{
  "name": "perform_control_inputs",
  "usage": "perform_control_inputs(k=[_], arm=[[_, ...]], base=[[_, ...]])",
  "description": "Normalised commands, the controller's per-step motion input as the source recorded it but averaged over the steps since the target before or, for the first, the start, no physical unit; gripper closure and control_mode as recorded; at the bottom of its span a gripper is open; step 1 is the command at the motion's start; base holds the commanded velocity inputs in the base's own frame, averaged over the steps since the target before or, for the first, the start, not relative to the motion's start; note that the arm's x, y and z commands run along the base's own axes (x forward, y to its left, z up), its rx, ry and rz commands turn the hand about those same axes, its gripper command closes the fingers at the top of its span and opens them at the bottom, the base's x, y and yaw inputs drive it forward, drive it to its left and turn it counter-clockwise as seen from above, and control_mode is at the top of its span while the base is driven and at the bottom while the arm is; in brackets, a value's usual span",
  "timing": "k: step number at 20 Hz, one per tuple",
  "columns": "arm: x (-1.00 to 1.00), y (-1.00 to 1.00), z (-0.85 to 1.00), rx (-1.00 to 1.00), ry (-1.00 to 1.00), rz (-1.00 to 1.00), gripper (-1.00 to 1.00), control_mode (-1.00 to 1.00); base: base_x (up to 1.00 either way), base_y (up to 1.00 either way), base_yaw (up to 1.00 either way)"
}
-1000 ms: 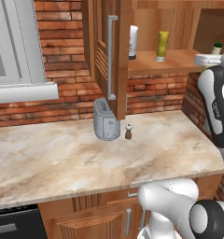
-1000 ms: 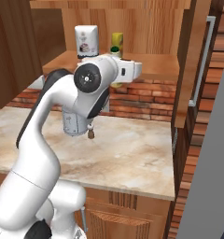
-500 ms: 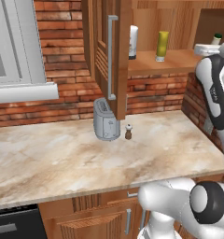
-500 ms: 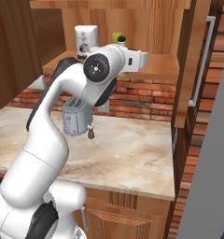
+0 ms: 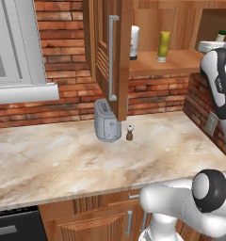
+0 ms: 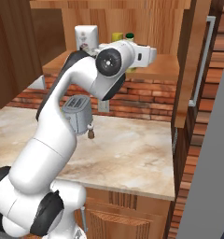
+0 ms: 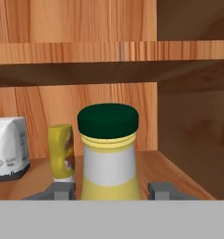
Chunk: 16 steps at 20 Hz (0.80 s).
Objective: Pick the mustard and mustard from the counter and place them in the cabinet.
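Left base view, left to right: toaster (image 5: 107, 121) and brown shaker (image 5: 129, 132) sit just beside each other on the surface (image 5: 77, 155); cabinet (image 5: 116, 52) door open, white bag (image 5: 134, 42) and dull-yellow mustard (image 5: 164, 46) upright on its shelf (image 5: 181, 62). Hand view: tool (image 7: 109, 190) pinches green-capped mustard (image 7: 108, 154), a finger (image 7: 62, 190) on each side, in front of the cabinet, just right of the dull-yellow one
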Motion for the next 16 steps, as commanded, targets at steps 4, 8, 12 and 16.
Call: perform_control_inputs(k=[4,8,12,16], arm=[[0.08,0.00,-0.04,-0.05,0.00,0.00,1.00,-1.00],[0.29,0.00,-0.05,-0.05,0.00,0.00,1.00,-1.00],[0.42,0.00,-0.01,-0.01,0.01,0.00,1.00,-1.00],[0.51,-0.01,-0.01,0.00,0.02,0.00,1.00,-1.00]], base=[[0.00,0.00,0.00],[0.00,0.00,0.00],[0.00,0.00,0.00],[0.00,0.00,0.00]])
